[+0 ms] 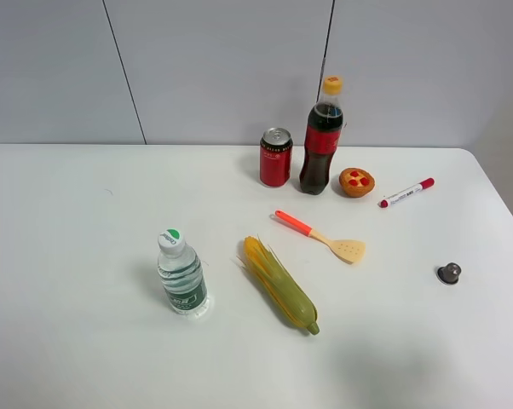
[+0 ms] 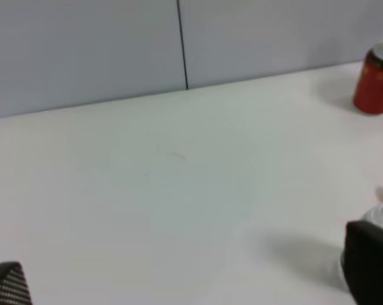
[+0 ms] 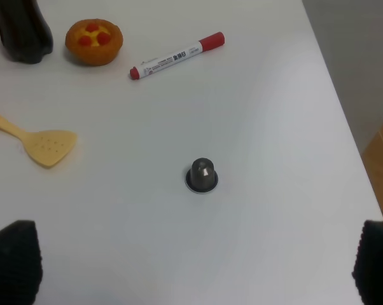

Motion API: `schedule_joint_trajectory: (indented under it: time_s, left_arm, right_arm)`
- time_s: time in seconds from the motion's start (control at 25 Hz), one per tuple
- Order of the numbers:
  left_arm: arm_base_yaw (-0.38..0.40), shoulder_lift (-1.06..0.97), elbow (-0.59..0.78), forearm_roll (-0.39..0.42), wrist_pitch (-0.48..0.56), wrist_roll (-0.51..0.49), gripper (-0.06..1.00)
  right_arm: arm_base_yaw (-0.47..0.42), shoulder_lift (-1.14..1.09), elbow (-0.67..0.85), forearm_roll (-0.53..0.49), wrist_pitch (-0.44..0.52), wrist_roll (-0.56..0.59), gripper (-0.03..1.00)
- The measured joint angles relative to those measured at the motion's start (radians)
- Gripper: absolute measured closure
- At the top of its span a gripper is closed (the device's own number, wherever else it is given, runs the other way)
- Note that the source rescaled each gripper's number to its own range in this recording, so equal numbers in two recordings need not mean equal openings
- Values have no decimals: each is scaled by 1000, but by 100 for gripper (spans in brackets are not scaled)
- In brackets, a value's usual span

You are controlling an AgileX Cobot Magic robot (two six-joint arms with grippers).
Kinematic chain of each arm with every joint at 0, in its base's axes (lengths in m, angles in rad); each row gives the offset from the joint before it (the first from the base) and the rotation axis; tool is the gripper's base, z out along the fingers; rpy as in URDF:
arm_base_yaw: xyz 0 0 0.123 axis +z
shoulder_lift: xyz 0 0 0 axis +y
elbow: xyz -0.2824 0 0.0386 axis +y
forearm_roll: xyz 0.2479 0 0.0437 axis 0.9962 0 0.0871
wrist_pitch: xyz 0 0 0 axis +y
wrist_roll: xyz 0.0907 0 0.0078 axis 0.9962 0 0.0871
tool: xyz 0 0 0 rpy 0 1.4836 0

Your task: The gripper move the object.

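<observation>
Working from the near edge outward, we note that neither arm appears in the high view. Each wrist view shows only two dark fingertips at its lower corners. The right claw (image 3: 194, 264) has its fingers set far apart, so we read it as wide and holding nothing. The left claw (image 2: 191, 273) shows the same wide spread and is also empty.

Nearest on the white worktop (image 1: 69, 256) stand the water bottle (image 1: 181, 274) and, beside it, the corn cob (image 1: 280, 285), which lies on its side. A small dark capsule (image 1: 448, 273) sits alone toward the right edge, directly ahead of the right claw. Further back lies the spatula (image 1: 322, 237) with its orange handle.

At the far side, close to the wall, the row reads: red can (image 1: 275, 158), cola bottle (image 1: 322, 138), small tart (image 1: 356, 181), red marker (image 1: 406, 192). The cola bottle is the task item. It stands upright, long axis vertical, yellow cap on top, just beside the can and near the tart, touching neither as far as we can tell.

From the right claw, the cola bottle (image 3: 20, 32) lies forward and toward the robot's left, with only its dark base in that view. The left wrist view shows the can but not the bottle. We judge the right arm to be the nearer one. The approach should be horizontal, closing on the body between can and tart.
</observation>
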Motion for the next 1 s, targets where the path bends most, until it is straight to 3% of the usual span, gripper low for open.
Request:
schedule_joint_trajectory:
  time_s: [0.12, 0.32, 1.0]
  left_arm:
    - [33, -195, 211, -31, -100, 0, -6]
    - [37, -326, 445, -41, -131, -1, -6]
    - [37, -331, 489, 6, -106, -11, -6]
  right_arm:
    - [0, 0, 0, 0, 0, 0, -3]
    - [0, 0, 0, 0, 0, 0, -3]
    - [0, 0, 0, 0, 0, 0, -3]
